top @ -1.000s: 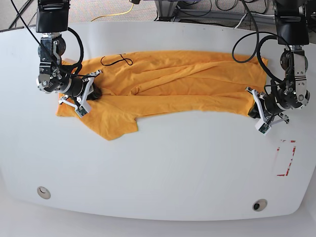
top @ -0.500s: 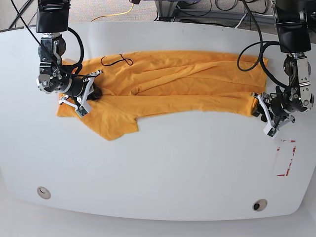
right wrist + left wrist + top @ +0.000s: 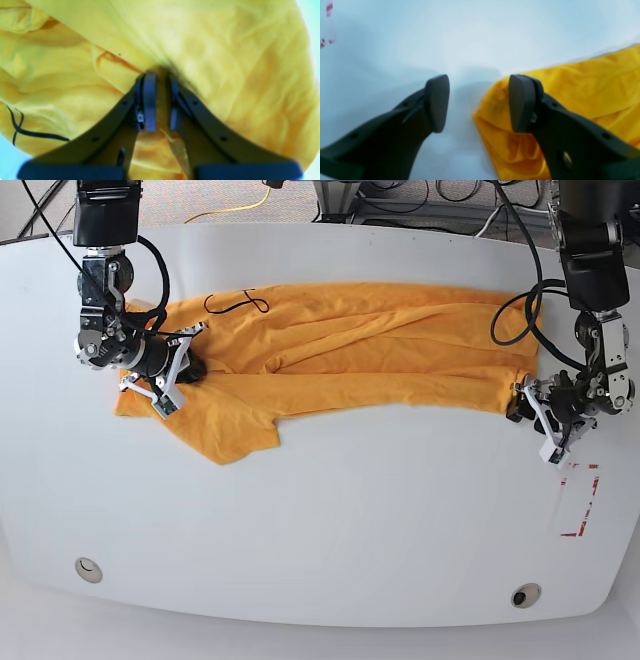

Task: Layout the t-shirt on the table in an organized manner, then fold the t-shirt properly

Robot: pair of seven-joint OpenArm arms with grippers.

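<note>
We see the t-shirt [image 3: 340, 355] stretched wide and creased across the table [image 3: 330, 520], its corner just beside our spread, empty left gripper [image 3: 478, 103]; our right gripper [image 3: 160, 100] pinches a fold, the pinched cloth hidden between its pads, the black drawing [image 3: 22, 128] partly cut off

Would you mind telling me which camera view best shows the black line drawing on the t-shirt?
The base view: the black line drawing shows whole on the t-shirt. The right wrist view catches only part of it at its edge; the left wrist view shows none.
</note>
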